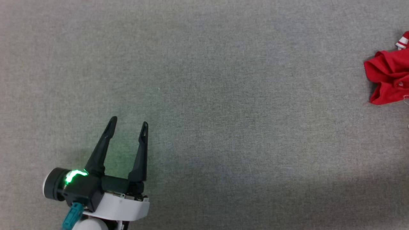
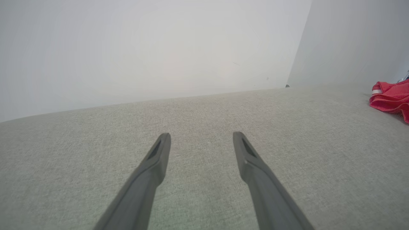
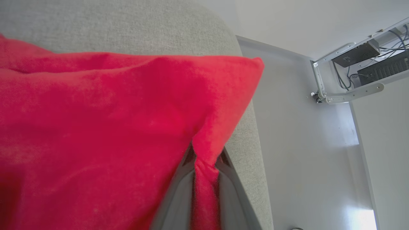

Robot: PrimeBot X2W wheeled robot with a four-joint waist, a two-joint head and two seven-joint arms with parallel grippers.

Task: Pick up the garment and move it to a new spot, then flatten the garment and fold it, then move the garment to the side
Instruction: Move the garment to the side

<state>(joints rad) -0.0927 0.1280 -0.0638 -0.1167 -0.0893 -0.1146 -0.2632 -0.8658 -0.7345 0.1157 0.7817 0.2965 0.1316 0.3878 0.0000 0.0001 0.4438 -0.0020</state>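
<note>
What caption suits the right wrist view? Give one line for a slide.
Right hand shut on a fold of the soft red fabric garment, grey woven surface behind.

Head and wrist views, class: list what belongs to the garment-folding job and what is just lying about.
Job: crumpled red cloth garment with striped trim; open left claw; right claw pinching it.
Lying about: grey fabric surface; white metal bracket; black boxes.

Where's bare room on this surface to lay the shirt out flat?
The grey surface is bare all the way from the open left gripper, lower left, to the bunched garment at the head view's right edge, and above the gripper too. Crowded only at that right edge, where the right gripper pinches the cloth.
</note>
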